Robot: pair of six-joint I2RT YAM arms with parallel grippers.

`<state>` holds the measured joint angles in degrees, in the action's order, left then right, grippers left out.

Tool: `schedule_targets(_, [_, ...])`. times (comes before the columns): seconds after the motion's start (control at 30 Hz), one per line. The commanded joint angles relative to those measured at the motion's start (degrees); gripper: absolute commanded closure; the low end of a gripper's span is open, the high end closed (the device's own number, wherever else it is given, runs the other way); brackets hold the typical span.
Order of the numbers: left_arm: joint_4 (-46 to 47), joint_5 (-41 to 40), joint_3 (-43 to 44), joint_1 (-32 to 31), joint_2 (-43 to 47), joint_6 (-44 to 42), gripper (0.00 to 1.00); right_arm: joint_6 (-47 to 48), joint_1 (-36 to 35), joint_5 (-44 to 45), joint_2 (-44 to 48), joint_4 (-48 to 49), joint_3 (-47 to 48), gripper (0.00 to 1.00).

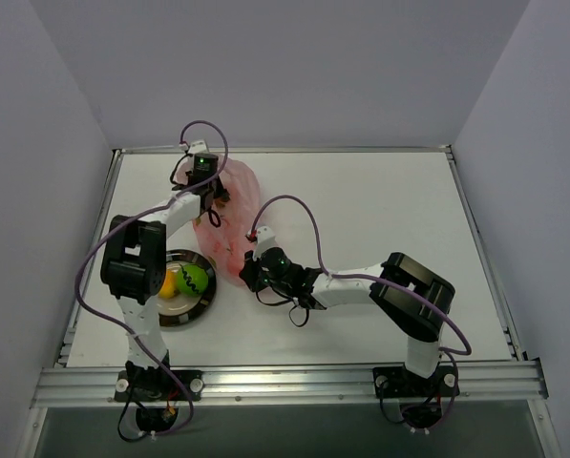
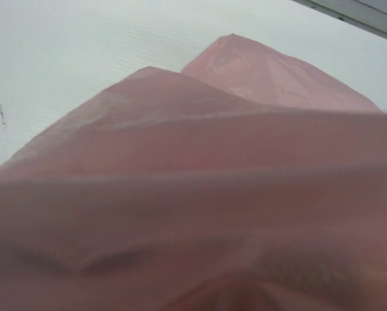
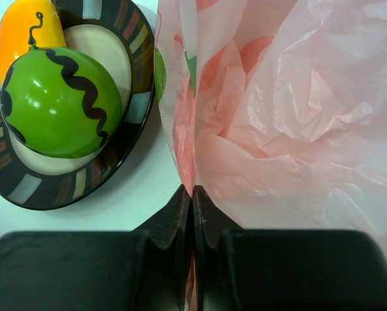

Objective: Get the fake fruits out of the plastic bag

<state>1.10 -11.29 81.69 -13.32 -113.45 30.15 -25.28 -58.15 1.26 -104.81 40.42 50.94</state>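
The pink plastic bag (image 1: 240, 202) lies crumpled at the table's middle-left. My right gripper (image 3: 193, 192) is shut on a fold of the bag's film (image 3: 290, 129) at its near end, also seen in the top view (image 1: 248, 271). My left gripper (image 1: 208, 202) is at the bag's far end. Pink film (image 2: 199, 194) covers most of the left wrist view and hides the fingers. The lime-green fruit (image 3: 60, 103) and the orange-yellow fruit (image 3: 23, 29) sit on the dark-rimmed plate (image 3: 127, 136), left of the bag. Green and reddish shapes (image 3: 190, 65) show faintly through the film.
The plate (image 1: 195, 313) with the two fruits (image 1: 193, 279) sits close to the left arm's base link. A metal rail (image 1: 285, 382) runs along the near edge. Grey walls enclose the table at the left, back and right.
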Motion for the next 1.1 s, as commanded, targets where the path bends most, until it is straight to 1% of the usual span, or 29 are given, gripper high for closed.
schedule_targets(0.0, [3.81, 4.08, -2.05, 0.31, 5.95, 3.32, 0.98, 0.84, 0.14, 0.68, 1.37, 1.50, -0.22, 1.00])
schedule_targets(0.03, [4.69, 4.52, -4.32, 0.31, 6.57, 3.77, 0.98, 0.84, 0.14, 0.76, 1.37, 1.67, -0.22, 1.00])
schedule_targets(0.17, [6.19, 6.27, -7.67, 0.31, 9.20, 7.10, 0.98, 0.84, 0.14, 1.20, 1.98, 1.76, -0.57, 1.00])
schedule_targets(0.27, [8.47, 9.96, -9.61, 0.05, 11.05, 8.69, 0.97, 0.93, 0.14, 1.55, 2.16, 1.76, -0.58, 1.00])
schedule_targets(0.33, [7.43, 8.57, -9.01, -0.47, 10.97, 8.00, 0.98, 0.93, 0.14, 1.56, 2.25, 1.50, -0.40, 1.00])
schedule_targets(0.37, [5.07, 7.69, -6.92, -0.74, 10.53, 6.95, 0.98, 1.11, 0.14, 1.56, 2.42, 1.41, -0.23, 1.00])
schedule_targets(0.47, [4.43, 5.32, -4.18, -0.65, 8.87, 6.68, 0.98, 0.84, -0.03, 1.91, 2.60, 1.93, -0.57, 1.00])
schedule_targets(0.53, [3.03, 3.04, -2.42, -0.92, 7.46, 6.85, 0.92, 0.67, 0.05, 1.82, 2.51, 2.29, -0.84, 1.00])
schedule_targets(0.57, [2.42, 1.98, -1.19, -1.00, 6.06, 7.37, 0.83, 0.67, 0.05, 1.91, 2.42, 2.20, -0.75, 1.00])
schedule_targets(0.67, [1.80, -2.85, -0.22, -1.18, 3.77, 9.13, 0.75, 0.76, -0.03, 1.82, 2.25, 1.94, -0.40, 1.00])
schedule_targets(0.7, [2.06, -3.91, 0.05, -1.27, 3.24, 9.40, 0.71, 0.76, 0.05, 1.82, 2.25, 2.03, -0.49, 1.00])
schedule_targets(0.87, [3.29, -7.08, 1.63, -1.27, 0.42, 9.14, 0.64, 0.58, -0.03, 1.64, 1.90, 2.64, -0.93, 1.00])
schedule_targets(0.9, [3.20, -7.08, 2.15, -1.27, -0.01, 8.70, 0.60, 0.49, 0.05, 1.64, 1.81, 2.73, -1.01, 1.00])
schedule_targets(1.07, [2.77, -5.59, 6.11, -1.18, -3.00, 5.80, 0.59, 0.49, 0.05, 1.56, 1.28, 2.90, -0.84, 1.00])
